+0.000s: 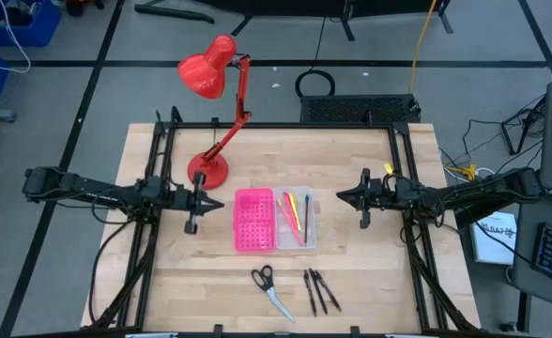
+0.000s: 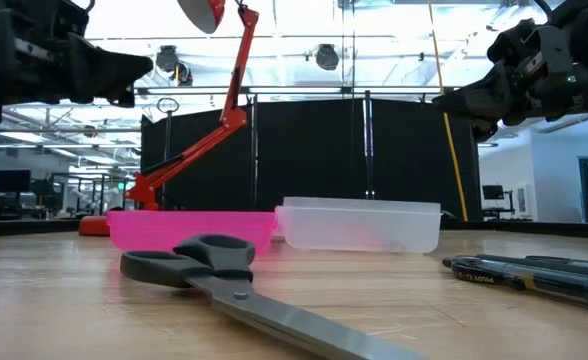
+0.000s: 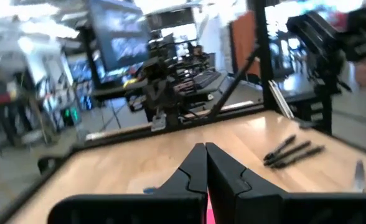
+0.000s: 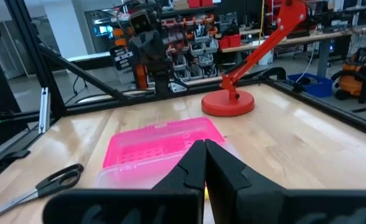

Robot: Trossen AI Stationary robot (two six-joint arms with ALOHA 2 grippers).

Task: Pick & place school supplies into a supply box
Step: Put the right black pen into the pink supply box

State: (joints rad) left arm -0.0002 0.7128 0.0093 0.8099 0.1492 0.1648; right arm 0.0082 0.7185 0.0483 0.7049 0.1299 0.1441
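The supply box lies open at mid-table: a hot-pink gridded half (image 1: 253,221) joined to a clear tray (image 1: 296,220) holding several pens. Scissors (image 1: 270,290) with black handles and three dark pens (image 1: 319,290) lie flat near the table's front edge. My left gripper (image 1: 193,223) is shut, above the table left of the box. My right gripper (image 1: 363,220) is shut, above the table right of the box. Neither holds anything. In the right wrist view the pink half (image 4: 158,146) and scissors (image 4: 55,179) show beyond the shut fingers.
A red desk lamp (image 1: 213,108) stands on its round base (image 1: 207,170) at the far left of the table, just behind my left gripper. Black frame rails run along the table's left and right sides.
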